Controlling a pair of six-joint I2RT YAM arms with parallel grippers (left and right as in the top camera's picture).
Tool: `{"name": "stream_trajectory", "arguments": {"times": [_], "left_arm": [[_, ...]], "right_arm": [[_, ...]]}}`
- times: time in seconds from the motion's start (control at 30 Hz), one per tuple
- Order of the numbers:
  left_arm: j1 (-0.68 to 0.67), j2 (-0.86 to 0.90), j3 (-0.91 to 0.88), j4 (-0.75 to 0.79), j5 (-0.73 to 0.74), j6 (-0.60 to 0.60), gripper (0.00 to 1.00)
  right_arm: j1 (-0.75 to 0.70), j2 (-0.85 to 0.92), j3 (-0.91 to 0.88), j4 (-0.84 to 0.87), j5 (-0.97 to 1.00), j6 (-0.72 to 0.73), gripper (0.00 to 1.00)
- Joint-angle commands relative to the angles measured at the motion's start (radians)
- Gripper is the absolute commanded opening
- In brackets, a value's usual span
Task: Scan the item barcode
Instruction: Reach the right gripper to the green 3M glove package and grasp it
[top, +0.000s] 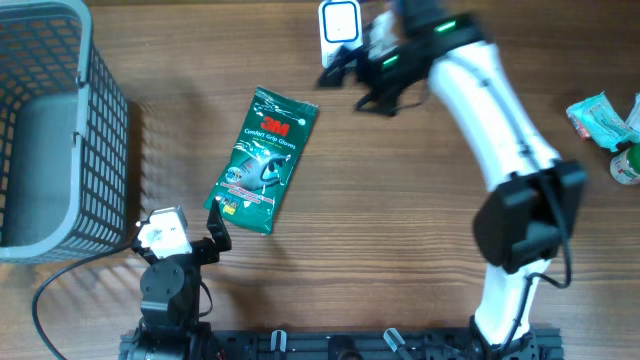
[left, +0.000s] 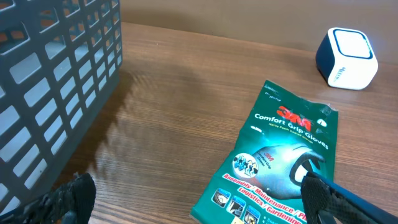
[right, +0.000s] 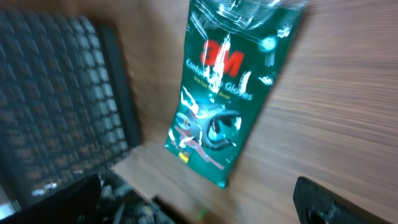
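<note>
on table (top: 400, 200), glove packet (top: 262, 158) flat, apart from right hand (top: 345, 85)

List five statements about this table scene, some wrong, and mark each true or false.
1. The green 3M glove packet lies flat on the brown wooden table. True.
2. The right tool grips the packet. False: it is open, empty and clear of the packet.
3. The packet sits inside the grey plastic mesh basket. False: it lies on the table beside the basket.
4. The white and blue box-shaped scanner stands near the table's far edge. True.
5. The left tool is open and holds nothing. True.
</note>
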Motion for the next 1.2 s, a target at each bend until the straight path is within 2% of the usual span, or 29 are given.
{"name": "stream_trajectory", "arguments": {"times": [0.0, 0.1, 0.23, 0.43, 0.57, 0.67, 0.73, 0.77, 0.83, 0.87, 0.97, 1.17], "left_arm": [[-0.003, -0.007, -0.005, 0.004, 0.005, -0.016, 1.00], [-0.003, -0.007, -0.005, 0.004, 0.005, -0.016, 1.00], [-0.003, -0.007, -0.005, 0.004, 0.005, -0.016, 1.00], [-0.003, -0.007, -0.005, 0.004, 0.005, -0.016, 1.00], [-0.003, -0.007, -0.005, 0.004, 0.005, -0.016, 1.00], [-0.003, -0.007, -0.005, 0.004, 0.005, -0.016, 1.00], [-0.003, -0.007, -0.005, 0.004, 0.005, -0.016, 1.00], [-0.003, -0.007, -0.005, 0.004, 0.005, -0.016, 1.00], [-0.003, -0.007, -0.005, 0.004, 0.005, -0.016, 1.00], [-0.003, -0.007, -0.005, 0.004, 0.005, -0.016, 1.00], [-0.003, -0.007, -0.005, 0.004, 0.005, -0.016, 1.00], [-0.003, -0.007, -0.005, 0.004, 0.005, -0.016, 1.00]], "right_arm": [[0.138, 0.025, -0.109, 0.111, 0.179, 0.167, 1.00], [0.233, 0.058, -0.184, 0.208, 0.295, 0.270, 1.00], [0.283, 0.137, -0.188, 0.249, 0.402, 0.298, 1.00], [0.290, 0.231, -0.188, 0.303, 0.393, 0.376, 1.00], [0.301, 0.309, -0.188, 0.432, 0.256, 0.384, 1.00], [0.312, 0.373, -0.188, 0.444, 0.245, 0.427, 1.00], [0.324, 0.433, -0.188, 0.447, 0.232, 0.428, 0.84], [0.328, 0.462, -0.188, 0.448, 0.225, 0.428, 0.53], [0.325, 0.478, -0.188, 0.442, 0.227, 0.425, 0.08], [0.318, 0.478, -0.188, 0.438, 0.230, 0.424, 0.05], [0.280, 0.460, -0.159, 0.387, 0.245, 0.399, 0.05], [0.242, 0.269, -0.147, 0.109, 0.587, 0.346, 0.04]]}}
